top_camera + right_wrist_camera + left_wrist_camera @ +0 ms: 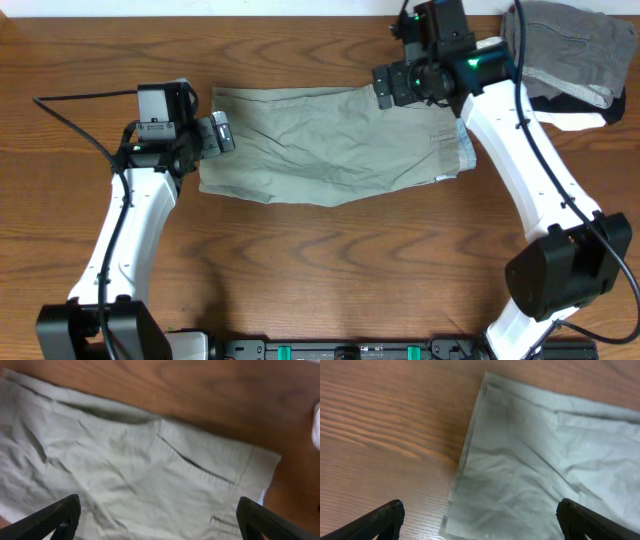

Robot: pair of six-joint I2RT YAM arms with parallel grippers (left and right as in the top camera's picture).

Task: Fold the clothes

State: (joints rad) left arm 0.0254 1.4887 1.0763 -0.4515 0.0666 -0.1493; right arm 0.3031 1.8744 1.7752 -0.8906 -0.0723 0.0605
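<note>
Overhead, the khaki-green shorts (330, 140) lie flat mid-frame, left gripper (222, 132) at their left edge, right gripper (385, 88) at their top. Left wrist: jaws spread, empty, over the hem (468, 452); the cloth looks soft and light, probably best pinched at corners. Right wrist: jaws spread, empty, above the pocket (195, 462).

Pair of shorts (330, 140) lying flat on the table (320, 270), mid-scene, long axis running left to right. Pale khaki-green woven cloth, creasing lightly all over. Appearing folded in half lengthwise, one leg lying over the other, only a single leg outline showing. Waistband (462, 148) sitting at the right end, a pale bluish lining peeking out at its edge. Leg hem (208, 150) sitting at the left end, stitched and straight. Slit pocket (195, 462) showing close to the waistband, toward the far edge. Near edge bowing gently outward.
</note>
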